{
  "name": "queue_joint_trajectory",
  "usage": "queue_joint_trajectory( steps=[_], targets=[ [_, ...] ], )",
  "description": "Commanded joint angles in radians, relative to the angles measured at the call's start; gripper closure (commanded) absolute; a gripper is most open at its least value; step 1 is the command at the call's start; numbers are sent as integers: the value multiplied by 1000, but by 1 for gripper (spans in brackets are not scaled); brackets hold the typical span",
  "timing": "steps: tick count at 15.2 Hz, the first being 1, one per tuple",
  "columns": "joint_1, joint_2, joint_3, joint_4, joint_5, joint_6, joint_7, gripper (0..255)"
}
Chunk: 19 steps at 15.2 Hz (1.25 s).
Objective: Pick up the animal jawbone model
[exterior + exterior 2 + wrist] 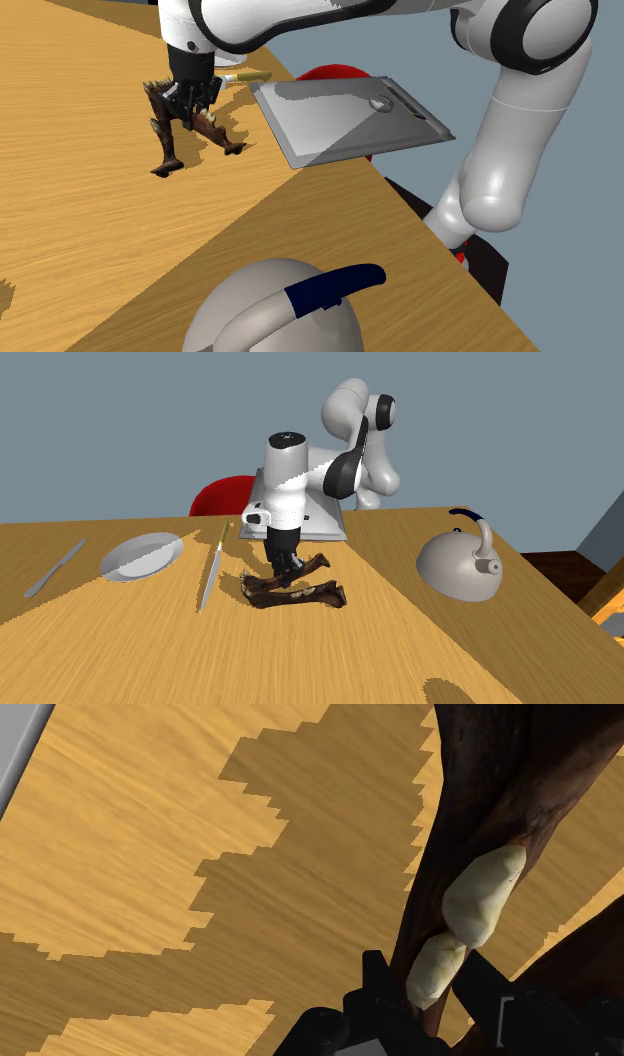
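Pincer [192, 100] recorded closed on one branch of the dark brown jawbone model [300, 592]; pale teeth [483, 894] are seen clamped between the black fingers [376, 989]. Jawbone is placed on the wooden table [100, 250], beside a knife [210, 577], near a grey tray [350, 120]. Grasp is judged made. Lift is judged not yet done, since the bone's ends appear to be at the tabletop.

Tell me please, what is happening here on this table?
A white Franka arm has its black tool closed on a dark brown jawbone model with pale teeth, on a wooden table. I cannot tell whether it is lifted yet. A kettle, knife and plate sit nearby.
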State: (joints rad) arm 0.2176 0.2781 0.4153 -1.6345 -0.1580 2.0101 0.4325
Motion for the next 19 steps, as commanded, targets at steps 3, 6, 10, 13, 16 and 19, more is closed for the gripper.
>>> queue_joint_trajectory(
  steps=[3, 6, 10, 13, 16, 19],
  targets=[
    [3, 2, 1, 14, 0, -15, 1, 255],
    [4, -3, 3, 49, 3, -53, -3, 255],
    [6, -5, 5, 99, 6, -105, -7, 255],
    [9, -5, 6, 140, 7, -146, -9, 255],
    [13, -1, 7, 185, 7, -188, -11, 255],
    [14, 1, 7, 203, 7, -204, -11, 255]
  ],
)
